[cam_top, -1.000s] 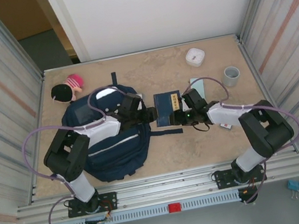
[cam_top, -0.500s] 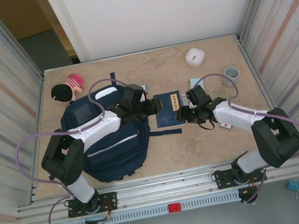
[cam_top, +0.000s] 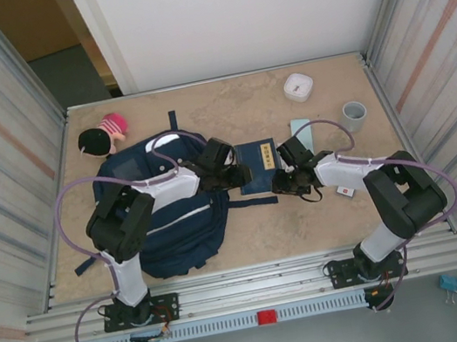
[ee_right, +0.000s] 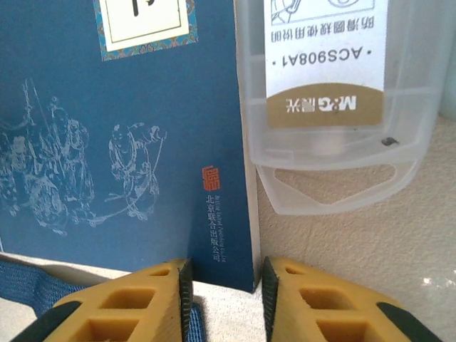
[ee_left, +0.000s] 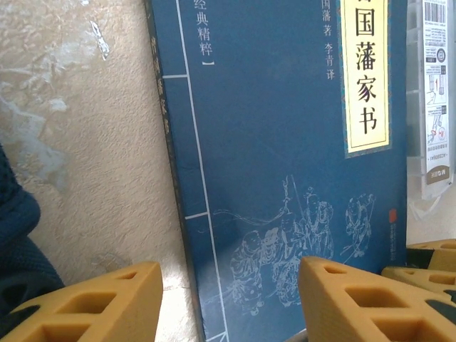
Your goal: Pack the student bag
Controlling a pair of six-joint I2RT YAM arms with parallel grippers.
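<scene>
Navy blue cloth makes up the student bag (cam_top: 172, 229). It lies flat on the left half of the desk (cam_top: 266, 235), closer to the near edge than the far one. Just to its right, in the middle of the desk, lies a blue book (cam_top: 256, 164) with a yellow name strip and white drawings of people.

The left gripper (ee_left: 228, 306) is at the book's left side, between the bag and the book. Its yellow fingers (ee_left: 92, 306) are partly open and hold nothing, and the book's left edge sits in the gap.

The right gripper (ee_right: 224, 285) is at the book's near right corner. Its fingers are almost together with that corner in the thin gap, but I cannot tell if they pinch it.

A clear plastic case (ee_right: 335, 107) lies just beside the book's right side. A little doll (cam_top: 103, 135) sits by the far left corner. A white box (cam_top: 298, 86) and a grey cup (cam_top: 353, 116) are near the far right corner
</scene>
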